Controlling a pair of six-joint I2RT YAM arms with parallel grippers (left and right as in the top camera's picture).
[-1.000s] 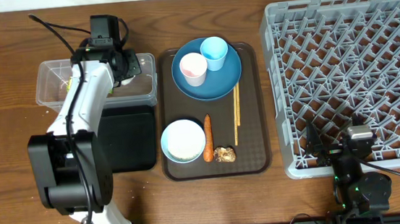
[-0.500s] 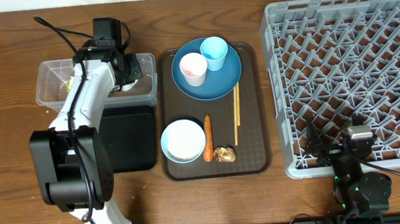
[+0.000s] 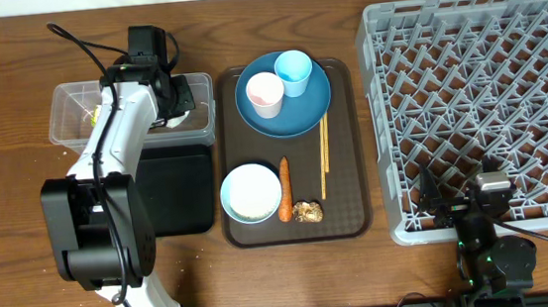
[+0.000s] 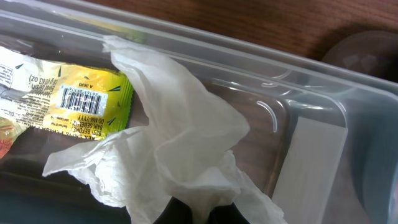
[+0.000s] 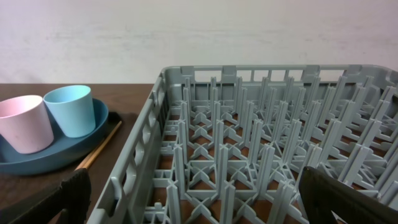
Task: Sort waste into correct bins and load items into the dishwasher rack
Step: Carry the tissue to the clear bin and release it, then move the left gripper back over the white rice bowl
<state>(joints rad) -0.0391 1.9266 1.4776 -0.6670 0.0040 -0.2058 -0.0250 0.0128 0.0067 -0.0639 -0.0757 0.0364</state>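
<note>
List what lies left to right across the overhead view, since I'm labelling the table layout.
Clear plastic tub → white bowl → orange carrot stick → wooden chopsticks → grey dishwasher rack

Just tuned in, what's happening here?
The left claw, shut on the crumpled white napkin, hangs over the clear tub, where the yellow-green wrapper lies. The right claw sits open at the near edge of the rack. The blue plate carrying the pink cup and light blue cup, the bowl, chopsticks, carrot stick and brown lump are on the brown tray; nothing is in the rack.
</note>
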